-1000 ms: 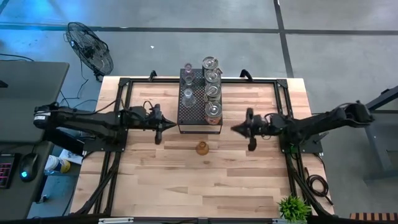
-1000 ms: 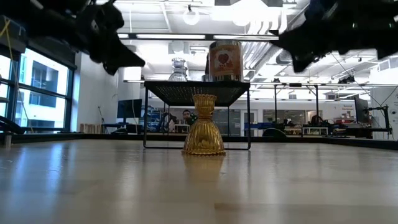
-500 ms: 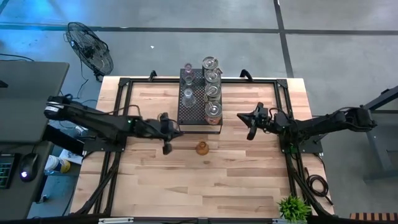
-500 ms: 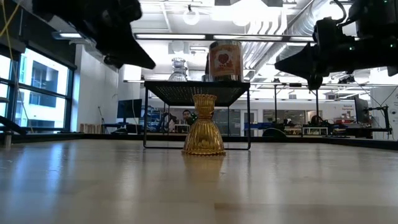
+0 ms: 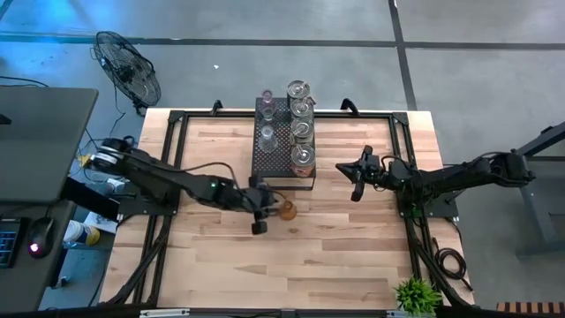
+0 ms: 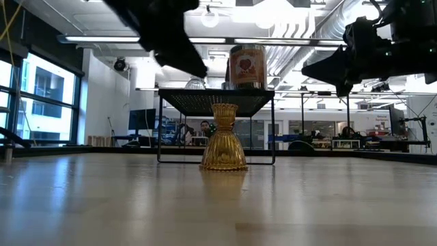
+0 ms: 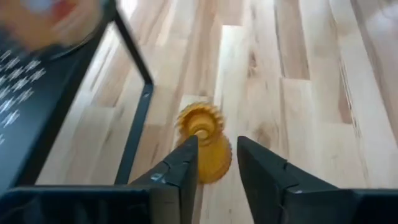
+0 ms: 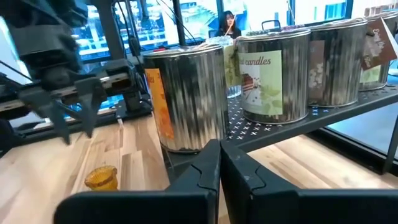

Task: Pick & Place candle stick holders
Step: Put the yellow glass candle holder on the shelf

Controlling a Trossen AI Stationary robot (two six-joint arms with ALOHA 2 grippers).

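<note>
The amber holder (image 5: 286, 210) stands upright on the bare wood near the middle of the worktop (image 5: 353, 256), just in front of the black perforated stand (image 5: 269, 168), apart from it. On top of that stand, toward the far edge, the other holders (image 5: 301, 132) sit in two rows, clear glass and silvery tins with labels.

My left pincer (image 5: 259, 210) hangs just beside the amber holder, on its left, above the wood. My left arm reaches long and low from the left edge toward the centre. The fingers (image 7: 186, 168) are spread apart, released, and past them I see the amber piece in line with the gap, not touched.

My right pincer (image 5: 357, 173) waits off the stand's right side, raised, its arm stretched in from the right edge. Its fingers (image 8: 208, 168) are pressed together, clenched on nothing.
</note>
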